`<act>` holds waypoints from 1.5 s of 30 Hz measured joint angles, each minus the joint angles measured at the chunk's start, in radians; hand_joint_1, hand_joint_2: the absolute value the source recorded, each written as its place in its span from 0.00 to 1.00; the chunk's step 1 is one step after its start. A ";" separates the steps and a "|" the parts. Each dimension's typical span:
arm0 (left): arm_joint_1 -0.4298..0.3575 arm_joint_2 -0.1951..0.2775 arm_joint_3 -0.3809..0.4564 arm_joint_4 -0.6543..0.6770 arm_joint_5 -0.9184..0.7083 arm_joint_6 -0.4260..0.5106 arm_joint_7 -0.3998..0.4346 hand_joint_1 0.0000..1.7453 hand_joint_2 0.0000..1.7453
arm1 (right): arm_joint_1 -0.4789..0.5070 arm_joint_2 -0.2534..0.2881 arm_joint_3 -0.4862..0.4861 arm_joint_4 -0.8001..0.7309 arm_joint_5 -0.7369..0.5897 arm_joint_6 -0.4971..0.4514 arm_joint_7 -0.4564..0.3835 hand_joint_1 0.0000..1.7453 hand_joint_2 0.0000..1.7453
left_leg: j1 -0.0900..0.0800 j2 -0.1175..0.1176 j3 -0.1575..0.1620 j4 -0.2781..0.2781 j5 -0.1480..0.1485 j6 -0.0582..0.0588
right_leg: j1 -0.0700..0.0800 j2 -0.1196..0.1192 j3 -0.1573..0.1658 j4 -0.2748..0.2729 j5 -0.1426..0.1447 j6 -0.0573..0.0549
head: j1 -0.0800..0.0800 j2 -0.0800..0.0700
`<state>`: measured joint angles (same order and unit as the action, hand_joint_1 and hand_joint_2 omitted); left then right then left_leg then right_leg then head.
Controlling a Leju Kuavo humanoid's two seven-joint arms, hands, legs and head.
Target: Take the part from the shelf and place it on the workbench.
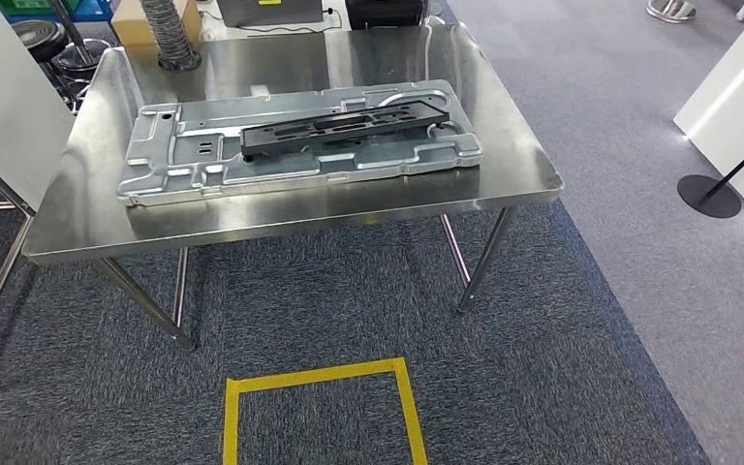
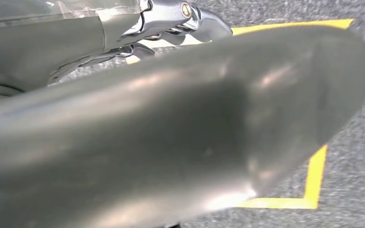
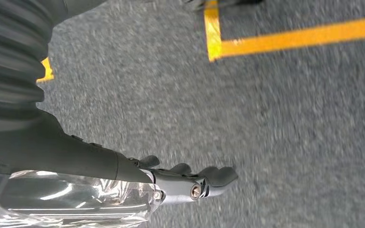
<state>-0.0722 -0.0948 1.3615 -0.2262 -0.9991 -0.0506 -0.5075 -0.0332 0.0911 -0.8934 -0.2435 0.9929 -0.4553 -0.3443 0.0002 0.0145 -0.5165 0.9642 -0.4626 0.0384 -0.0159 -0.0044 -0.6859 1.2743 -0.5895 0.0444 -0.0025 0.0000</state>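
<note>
A long black part (image 1: 344, 126) lies on a silver stamped metal plate (image 1: 184, 160) in the middle of the steel workbench (image 1: 281, 218), straight ahead in the head view. My left hand (image 2: 180, 19) hangs over the carpet with its fingers stretched out and nothing in them; its thick grey thumb (image 2: 195, 142) is blurred and very close to the camera. My right hand (image 3: 190, 183) also hangs over the grey carpet, fingers extended and apart, holding nothing.
A square of yellow floor tape (image 1: 320, 378) lies just in front of the workbench. A white panel on metal legs (image 1: 0, 97) stands at the left. A black post base (image 1: 709, 196) and a white wall (image 1: 736, 87) are at the right. A ribbed hose (image 1: 170, 34) stands on the bench's far edge.
</note>
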 joint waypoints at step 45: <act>0.000 0.030 -0.013 0.000 0.004 0.025 0.016 0.00 0.00 | -0.038 0.054 0.082 0.043 0.078 0.081 0.083 0.00 1.00 | 0.005 -0.008 -0.176 0.284 -0.108 -0.056 | 0.014 -0.009 0.215 -0.339 0.098 -0.059 | -0.003 0.000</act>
<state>-0.0721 -0.0649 1.3482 -0.2262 -0.9953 -0.0255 -0.4914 -0.0712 0.1453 -0.8110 -0.2008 1.0710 -0.3742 -0.2617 0.0047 0.0067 -0.6929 1.2481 -0.5708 -0.0174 -0.0023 -0.0138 -0.4708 0.9355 -0.4916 -0.0148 -0.0058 -0.0001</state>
